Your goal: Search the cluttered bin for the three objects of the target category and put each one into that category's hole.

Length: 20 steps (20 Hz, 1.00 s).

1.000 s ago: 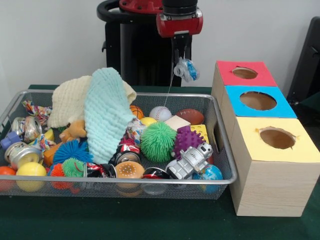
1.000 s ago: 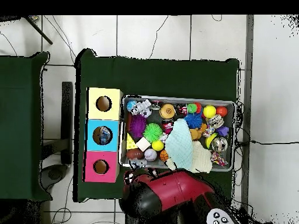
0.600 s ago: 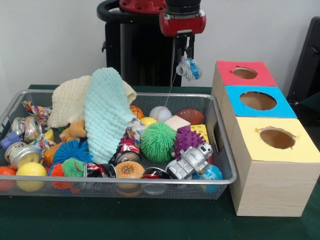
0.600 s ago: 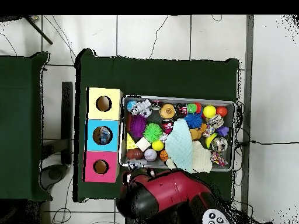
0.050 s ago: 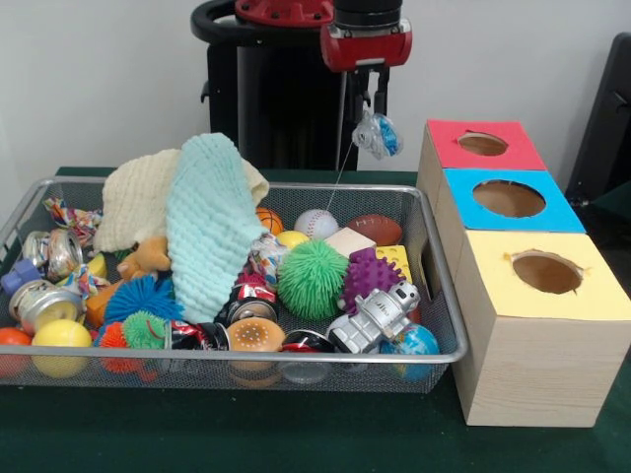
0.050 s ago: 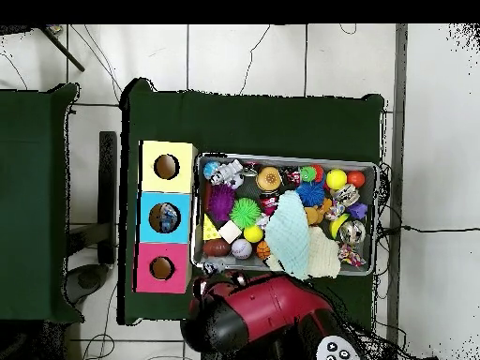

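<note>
Red arm (image 5: pixel 367 44) upright, jaws clasping clear-blue toy (image 5: pixel 377 135).

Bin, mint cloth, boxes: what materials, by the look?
Bin: metal wire mesh, silvery rim with a shine. Mint cloth: soft knit or terry, bumpy matte texture, drapes limply. Boxes: pale wood-grain sides, probably wood or laminate; coloured tops look like matte paper or card.

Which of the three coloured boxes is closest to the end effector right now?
The red box, farthest back in the row; the end effector hangs beside it, holding a small clear-and-blue object.
</note>
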### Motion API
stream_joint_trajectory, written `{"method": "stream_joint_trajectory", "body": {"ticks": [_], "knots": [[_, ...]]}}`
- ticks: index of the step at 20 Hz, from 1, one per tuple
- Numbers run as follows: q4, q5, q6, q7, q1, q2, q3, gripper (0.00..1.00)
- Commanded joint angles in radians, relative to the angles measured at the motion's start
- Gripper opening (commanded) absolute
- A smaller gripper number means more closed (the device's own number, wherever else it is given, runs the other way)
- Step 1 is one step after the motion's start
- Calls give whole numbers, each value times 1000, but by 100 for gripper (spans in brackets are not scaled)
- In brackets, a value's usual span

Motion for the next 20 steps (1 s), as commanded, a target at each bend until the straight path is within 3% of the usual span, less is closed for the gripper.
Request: {"method": "stream_joint_trajectory", "body": {"ticks": [1,20], "knots": [[-20,35,85,82,46,10,-32,0],[-54,111,24,138,182,56,-88,0]]}}
